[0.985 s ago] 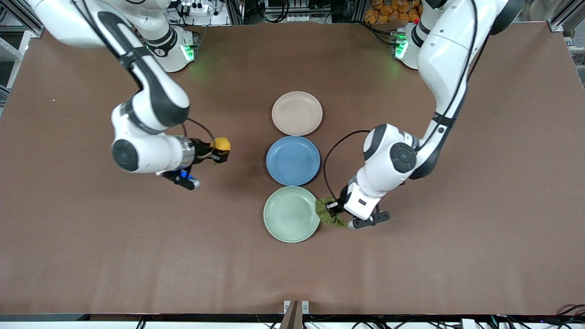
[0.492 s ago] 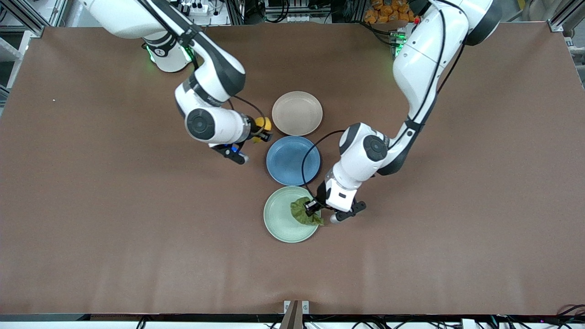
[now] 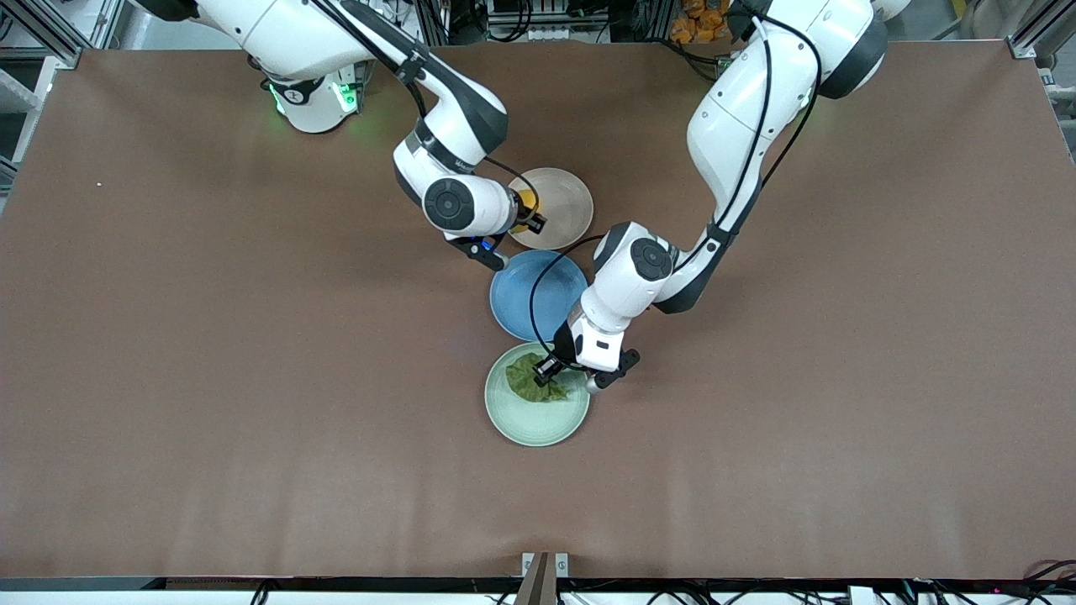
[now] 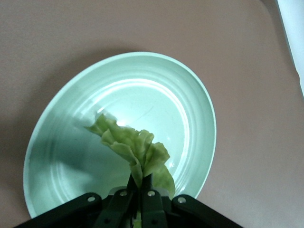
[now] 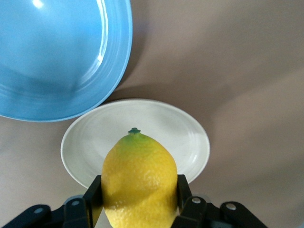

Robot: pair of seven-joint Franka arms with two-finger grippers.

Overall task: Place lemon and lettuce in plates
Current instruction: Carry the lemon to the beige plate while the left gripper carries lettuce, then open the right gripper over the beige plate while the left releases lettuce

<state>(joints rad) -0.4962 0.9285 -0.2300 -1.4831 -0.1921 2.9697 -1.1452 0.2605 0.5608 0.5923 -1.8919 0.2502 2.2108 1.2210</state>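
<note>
My left gripper (image 3: pixel 548 367) (image 4: pixel 141 183) is shut on the lettuce (image 3: pixel 530 378) (image 4: pixel 134 147), a ruffled green leaf that hangs over the mint green plate (image 3: pixel 521 420) (image 4: pixel 190 109). The right gripper (image 3: pixel 533 220) (image 5: pixel 138 190) is shut on the yellow lemon (image 3: pixel 527 202) (image 5: pixel 139 178), whose greenish tip points away from the wrist. It holds the lemon over the rim of the beige-pink plate (image 3: pixel 561 202) (image 5: pixel 185 137) at the side toward the right arm's end of the table.
A blue plate (image 3: pixel 525 307) (image 5: pixel 57 52) lies between the two pale plates, partly covered by the left arm's wrist and cable. The three plates form a row down the middle of the brown table (image 3: pixel 210 378).
Both arms swung inward. The left gripper carried the lettuce from the mint plate's edge to over its middle. The right gripper brought the lemon from open table to the beige-pink plate's rim.
</note>
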